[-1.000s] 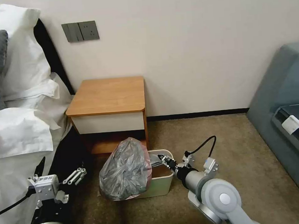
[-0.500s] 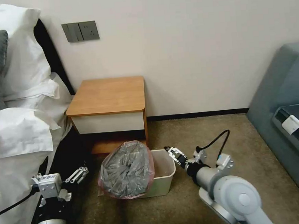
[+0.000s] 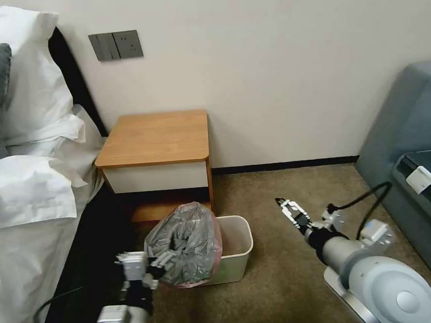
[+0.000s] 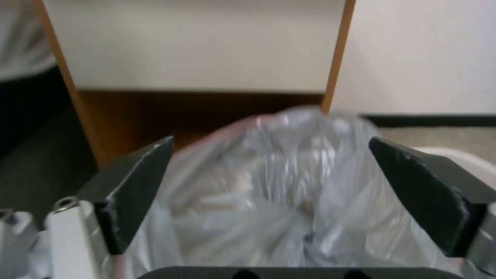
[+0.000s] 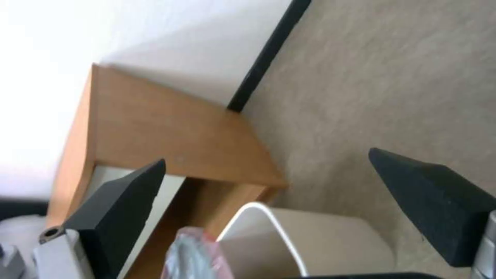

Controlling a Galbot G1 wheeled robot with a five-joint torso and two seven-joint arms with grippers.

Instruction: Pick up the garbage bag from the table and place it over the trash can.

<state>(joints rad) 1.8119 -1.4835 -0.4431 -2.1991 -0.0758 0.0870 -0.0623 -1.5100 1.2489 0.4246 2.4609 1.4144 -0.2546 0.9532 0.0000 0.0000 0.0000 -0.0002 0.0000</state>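
Over the left end of the trash can (image 3: 234,249), before the table (image 3: 155,141), sits the garbage bag (image 3: 187,244). Left gripper (image 3: 158,264) touches its near side, fingers spread wide; right gripper (image 3: 289,210) hangs well apart over carpet (image 3: 283,284), fingers apart.

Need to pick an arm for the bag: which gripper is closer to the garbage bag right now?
Left. The left gripper is open right at the garbage bag, its fingers straddling the plastic. The right gripper is open over the carpet, off to the trash can's right.
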